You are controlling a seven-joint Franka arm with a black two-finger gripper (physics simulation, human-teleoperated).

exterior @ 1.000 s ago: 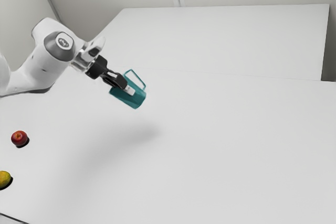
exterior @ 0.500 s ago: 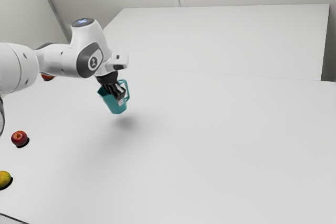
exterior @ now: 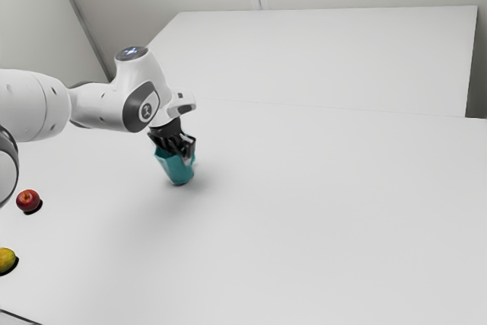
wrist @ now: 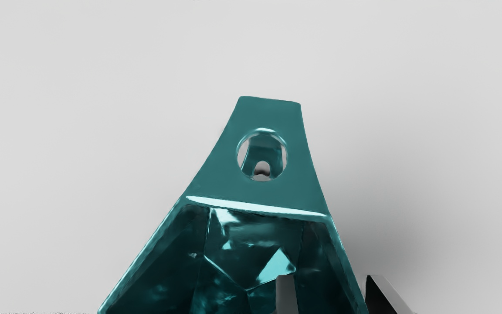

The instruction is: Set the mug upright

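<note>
Toward the exterior view's left on the broad white counter (exterior: 319, 203), well in from its back edge, a glossy teal mug (exterior: 176, 170) hangs low in the black two-finger gripper (exterior: 181, 150). It leans a little: its open mouth tips toward the exterior view's left, and its narrower base points down, slightly toward the exterior view's right. A soft shadow (exterior: 199, 186) lies close by the base; whether base and counter touch, I cannot tell. The white arm (exterior: 106, 104) comes in from the exterior view's left. Well apart from the mug, nearer that side, sit a red apple (exterior: 28, 201) and a yellow fruit (exterior: 6, 258), the fruit partly cut off by the picture's edge.

Seen from the wrist, the gripper is clamped on one side wall of the mug, one finger (wrist: 286, 294) inside the cup and the other finger (wrist: 388, 296) outside it. The mug has flat, angular sides and a dark, shiny, faceted interior with pale glints. A bright streak runs along the rim (wrist: 255, 205) where the wide, tapering handle (wrist: 268, 114) joins; a round hole pierces its flat top, showing more teal beneath.
</note>
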